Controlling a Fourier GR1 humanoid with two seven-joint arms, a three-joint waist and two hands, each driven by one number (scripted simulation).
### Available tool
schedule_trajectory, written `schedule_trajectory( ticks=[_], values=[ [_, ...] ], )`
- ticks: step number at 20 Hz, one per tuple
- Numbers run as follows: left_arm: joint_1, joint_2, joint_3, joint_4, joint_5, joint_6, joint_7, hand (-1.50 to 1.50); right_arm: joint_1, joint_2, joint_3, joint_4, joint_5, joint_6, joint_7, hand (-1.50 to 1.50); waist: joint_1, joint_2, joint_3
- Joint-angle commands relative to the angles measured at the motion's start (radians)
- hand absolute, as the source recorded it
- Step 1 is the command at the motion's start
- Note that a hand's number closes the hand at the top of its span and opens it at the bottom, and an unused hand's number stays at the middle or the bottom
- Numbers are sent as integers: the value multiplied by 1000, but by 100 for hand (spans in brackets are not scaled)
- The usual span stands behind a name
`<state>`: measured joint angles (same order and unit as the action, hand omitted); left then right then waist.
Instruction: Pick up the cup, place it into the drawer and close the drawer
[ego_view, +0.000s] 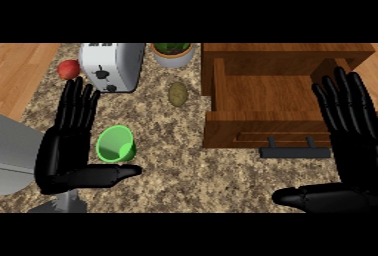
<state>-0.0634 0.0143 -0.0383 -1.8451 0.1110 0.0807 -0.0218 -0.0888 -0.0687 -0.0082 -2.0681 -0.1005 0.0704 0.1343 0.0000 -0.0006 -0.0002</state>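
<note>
A green cup (116, 144) stands upright on the speckled counter at the left, its mouth facing the camera. My left hand (66, 145) stands just left of the cup, fingers straight and pointing up, thumb stretched out below the cup. The wooden drawer (266, 100) at the right is pulled open and holds nothing, its dark handle (295, 151) on the front panel. My right hand (347, 130) is open over the drawer's right side, fingers straight, thumb pointing left.
A white toaster (111, 65) stands at the back left with a red apple (69, 69) beside it. A potted plant (173, 53) and a brownish potato (178, 94) sit between the toaster and the drawer. The counter's left edge borders a wooden floor.
</note>
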Motion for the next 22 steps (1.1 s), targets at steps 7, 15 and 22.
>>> schedule_trajectory(
  ticks=[7, 15, 22],
  values=[
    [33, 20, 45, 152, -1, -27, -73, -150, -34, -24, -55, -5, -51, 17, 32, -150, -1, 0, 0],
    [48, 25, 117, 369, 1, -52, -274, -150, -21, 6, -22, 33, -10, 10, -23, -150, 0, 1, 0],
    [56, 53, 144, 482, 21, -115, -334, -150, 17, 15, 3, -34, -9, 11, 9, -150, -2, 0, 0]
  ],
)
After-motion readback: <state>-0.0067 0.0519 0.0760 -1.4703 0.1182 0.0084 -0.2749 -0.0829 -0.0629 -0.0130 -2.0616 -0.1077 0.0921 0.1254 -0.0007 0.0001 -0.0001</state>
